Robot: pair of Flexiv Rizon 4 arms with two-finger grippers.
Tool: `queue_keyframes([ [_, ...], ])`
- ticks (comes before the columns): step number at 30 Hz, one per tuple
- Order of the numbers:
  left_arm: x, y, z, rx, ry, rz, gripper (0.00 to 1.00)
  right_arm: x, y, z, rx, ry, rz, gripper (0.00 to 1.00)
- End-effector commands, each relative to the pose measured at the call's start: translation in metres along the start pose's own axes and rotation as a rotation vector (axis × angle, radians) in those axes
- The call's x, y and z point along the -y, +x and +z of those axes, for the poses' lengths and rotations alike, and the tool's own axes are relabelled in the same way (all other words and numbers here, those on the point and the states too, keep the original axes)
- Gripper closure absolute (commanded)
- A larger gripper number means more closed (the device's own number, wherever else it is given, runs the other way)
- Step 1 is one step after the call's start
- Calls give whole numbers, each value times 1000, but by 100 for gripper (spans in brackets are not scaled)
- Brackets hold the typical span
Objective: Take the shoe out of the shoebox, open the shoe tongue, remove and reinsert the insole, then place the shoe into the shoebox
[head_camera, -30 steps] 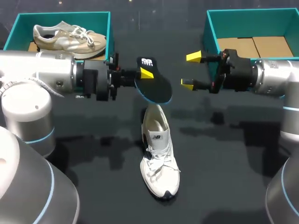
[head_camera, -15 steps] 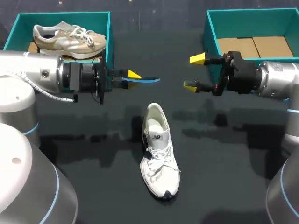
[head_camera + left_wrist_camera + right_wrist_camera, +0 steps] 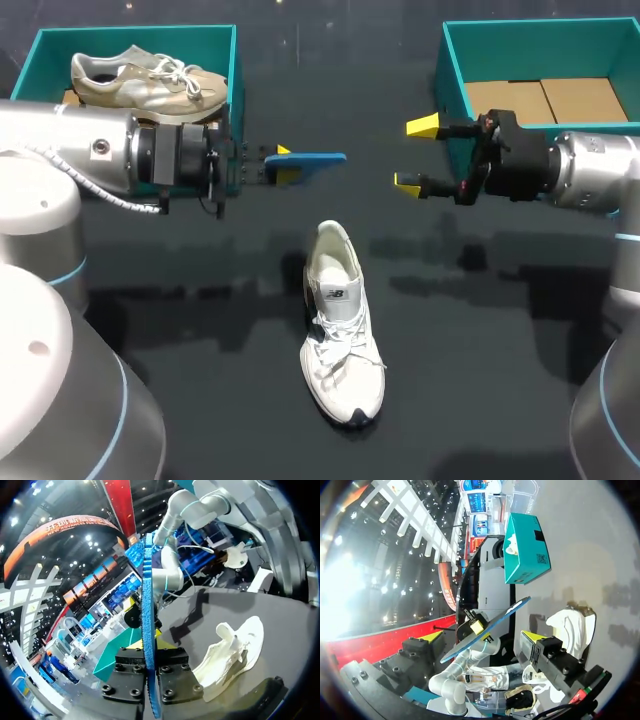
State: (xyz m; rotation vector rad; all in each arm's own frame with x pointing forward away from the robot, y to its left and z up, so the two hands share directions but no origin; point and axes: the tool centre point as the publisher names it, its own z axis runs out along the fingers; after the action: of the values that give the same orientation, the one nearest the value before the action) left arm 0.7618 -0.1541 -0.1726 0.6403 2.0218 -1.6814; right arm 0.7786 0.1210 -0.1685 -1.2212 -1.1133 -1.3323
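Insole (image 3: pixel 318 158) of thin blue foam, clenched in the left end effector (image 3: pixel 287 165), points to 3 o'clock; the white lace-up sneaker (image 3: pixel 340 320) lies at its 5 o'clock, heel toward 12.

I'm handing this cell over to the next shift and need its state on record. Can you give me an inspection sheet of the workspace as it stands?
Surface: dark table, carrying two boxes and one shoe.
Job's things: white shoe lies on the table between the arms, toe toward the robot. The blue insole is out of it, held above the table, edge-on to the head view. The right shoebox holds no shoe and shows a bare cardboard floor.
Clutter: left shoebox with a beige shoe inside.
Grippers: left gripper is shut on the insole. Right gripper is open, holds nothing, and sits beside the right shoebox.
Cables: a thin cable loops along the left arm.
Surroundings: a busy exhibition hall with screens and booths.
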Motion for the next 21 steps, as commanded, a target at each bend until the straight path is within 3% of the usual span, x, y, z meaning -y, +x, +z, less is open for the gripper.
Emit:
queue_keyframes([
  [1,2,-14,12,-38,-96,-419,100,2,0,0,2,-1,1,0],
  [10,12,-37,3,-63,-79,-950,100,2,0,0,2,-1,1,0],
  [21,11,-50,-4,-53,50,-1431,100,2,0,0,2,-1,1,0],
])
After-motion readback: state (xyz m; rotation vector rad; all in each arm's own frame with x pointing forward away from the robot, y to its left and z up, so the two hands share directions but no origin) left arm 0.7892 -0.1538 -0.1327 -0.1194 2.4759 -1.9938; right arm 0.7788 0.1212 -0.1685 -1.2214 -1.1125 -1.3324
